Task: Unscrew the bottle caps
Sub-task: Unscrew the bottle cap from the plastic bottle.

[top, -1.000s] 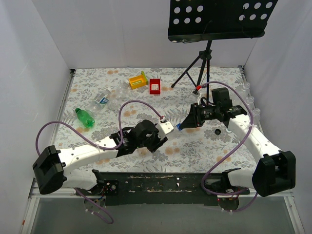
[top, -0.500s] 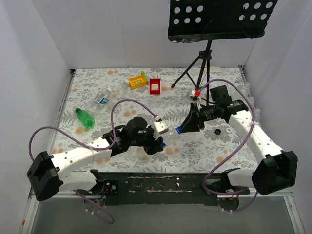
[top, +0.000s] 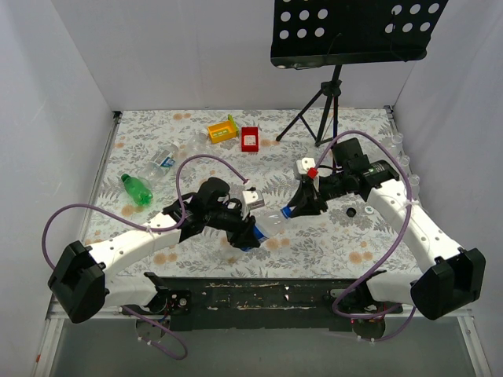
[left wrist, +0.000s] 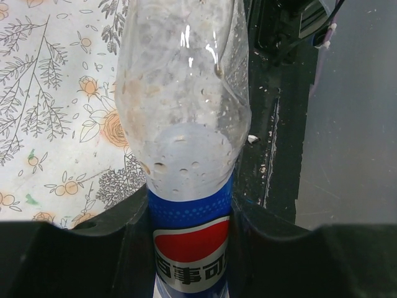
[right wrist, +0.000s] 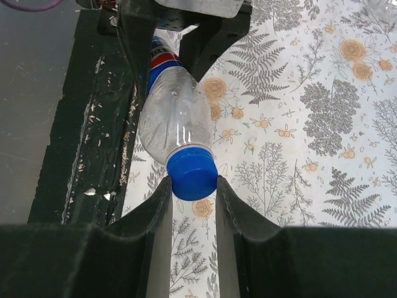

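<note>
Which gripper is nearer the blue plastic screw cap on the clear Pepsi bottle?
Right. The right gripper pinches the blue plastic screw cap between its fingers; the left gripper clamps the clear Pepsi bottle at its label, down the body from the cap.

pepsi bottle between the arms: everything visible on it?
The Pepsi bottle is clear, dented plastic with droplets inside, wearing a blue label with the red-white-blue logo. It spans the gap between the arms. The left gripper clamps its labelled lower body; the right gripper grips its blue cap, on the neck.
</note>
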Controlling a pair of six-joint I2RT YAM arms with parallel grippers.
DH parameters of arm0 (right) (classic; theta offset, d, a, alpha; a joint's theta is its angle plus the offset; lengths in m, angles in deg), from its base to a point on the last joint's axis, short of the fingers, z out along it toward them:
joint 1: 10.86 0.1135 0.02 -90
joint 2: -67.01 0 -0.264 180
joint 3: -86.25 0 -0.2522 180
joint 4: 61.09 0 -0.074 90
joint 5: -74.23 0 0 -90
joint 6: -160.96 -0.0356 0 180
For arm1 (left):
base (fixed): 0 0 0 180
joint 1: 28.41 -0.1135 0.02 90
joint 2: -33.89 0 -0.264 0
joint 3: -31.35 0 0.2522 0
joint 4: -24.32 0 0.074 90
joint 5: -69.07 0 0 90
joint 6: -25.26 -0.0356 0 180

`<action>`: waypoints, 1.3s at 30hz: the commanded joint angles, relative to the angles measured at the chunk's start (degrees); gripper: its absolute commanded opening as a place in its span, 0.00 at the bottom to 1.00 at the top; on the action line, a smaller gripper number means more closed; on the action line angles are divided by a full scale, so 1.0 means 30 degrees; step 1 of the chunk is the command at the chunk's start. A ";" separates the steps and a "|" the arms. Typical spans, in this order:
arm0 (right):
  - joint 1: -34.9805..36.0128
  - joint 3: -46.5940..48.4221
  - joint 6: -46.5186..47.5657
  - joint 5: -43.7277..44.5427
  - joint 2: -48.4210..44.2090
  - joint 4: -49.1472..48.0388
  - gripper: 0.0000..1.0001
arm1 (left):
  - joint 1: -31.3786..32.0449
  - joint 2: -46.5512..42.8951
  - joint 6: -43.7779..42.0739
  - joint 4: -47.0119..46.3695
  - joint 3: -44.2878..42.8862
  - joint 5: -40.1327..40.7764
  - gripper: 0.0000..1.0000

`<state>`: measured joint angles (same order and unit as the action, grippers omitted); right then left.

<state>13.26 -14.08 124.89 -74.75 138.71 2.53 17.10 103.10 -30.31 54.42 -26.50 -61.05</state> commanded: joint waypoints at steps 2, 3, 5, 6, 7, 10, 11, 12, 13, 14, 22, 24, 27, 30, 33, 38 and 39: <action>-0.0042 -0.0115 -0.2914 0.1291 -0.0668 -0.3260 0.35 | 0.0267 -0.0072 -0.0873 0.0442 -0.1092 0.0567 0.05; -0.0071 -0.0056 -0.3470 0.1378 -0.0668 -0.3379 0.43 | 0.0238 -0.0101 -0.0902 0.0443 -0.1150 0.0744 0.05; -0.0042 0.0206 -0.4234 0.1583 -0.0697 -0.3526 0.68 | 0.0238 -0.0305 -0.0873 0.0472 -0.1180 0.1184 0.06; -0.0071 0.0353 -0.4614 0.1787 -0.0610 -0.3643 0.70 | 0.0238 -0.0335 -0.0844 0.0472 -0.1209 0.1330 0.06; -0.0071 0.0615 -0.5053 0.1992 -0.0552 -0.3673 0.74 | 0.0267 -0.0452 -0.0844 0.0530 -0.1209 0.1477 0.05; -0.0071 0.1639 -0.5555 0.2316 -0.0084 -0.2915 0.78 | 0.0413 -0.0599 -0.0814 0.0676 -0.1268 0.1974 0.06; -0.0100 0.2020 -0.5671 0.2375 0.0121 -0.2534 0.79 | 0.0472 -0.0715 -0.0814 0.0735 -0.1268 0.2237 0.05; -0.0129 0.2459 -0.5818 0.2433 0.0355 -0.2066 0.80 | 0.0559 -0.0774 -0.0843 0.0794 -0.1326 0.2559 0.05; -0.0101 0.2899 -0.5819 0.2492 0.0560 -0.1598 0.81 | 0.0676 -0.0862 -0.0844 0.0852 -0.1298 0.2910 0.05; -0.0158 0.3193 -0.5993 0.2695 0.0707 -0.1274 0.81 | 0.0793 -0.0979 -0.0873 0.0882 -0.1297 0.3407 0.05; -0.0919 0.3492 -0.8451 0.2436 0.0651 -0.1033 0.81 | 0.2696 -0.1215 -0.0991 0.0590 -0.1297 0.9058 0.05; -0.1387 0.2587 -1.0117 0.1676 0.0592 -0.1910 0.80 | 0.3253 -0.1011 -0.0990 0.0502 -0.1385 1.0057 0.05; -0.1711 0.1091 -1.3134 0.1408 0.0679 -0.3813 0.79 | 0.3898 -0.0630 -0.0903 0.0326 -0.1648 1.1318 0.05; -0.1799 -0.0082 -1.6474 0.1818 0.0913 -0.5339 0.77 | 0.4134 -0.0191 -0.0931 0.0208 -0.1853 1.1964 0.05; -0.1799 -0.0757 -1.7418 0.1147 0.1031 -0.5869 0.77 | 0.4280 0.0074 -0.0873 0.0208 -0.1942 1.2259 0.05; -0.1770 -0.0993 -1.7684 0.0472 0.1148 -0.6016 0.74 | 0.4369 0.0162 -0.0902 0.0033 -0.1854 1.2406 0.05; -0.1799 -0.1051 -1.7713 0.0326 0.1148 -0.6075 0.72 | 0.4369 0.0191 -0.0902 0.0003 -0.1825 1.2406 0.04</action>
<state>7.95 -17.12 75.28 -70.12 142.52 -12.00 29.82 103.96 -32.53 55.97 -30.18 -25.71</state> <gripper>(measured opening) 0.744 0.355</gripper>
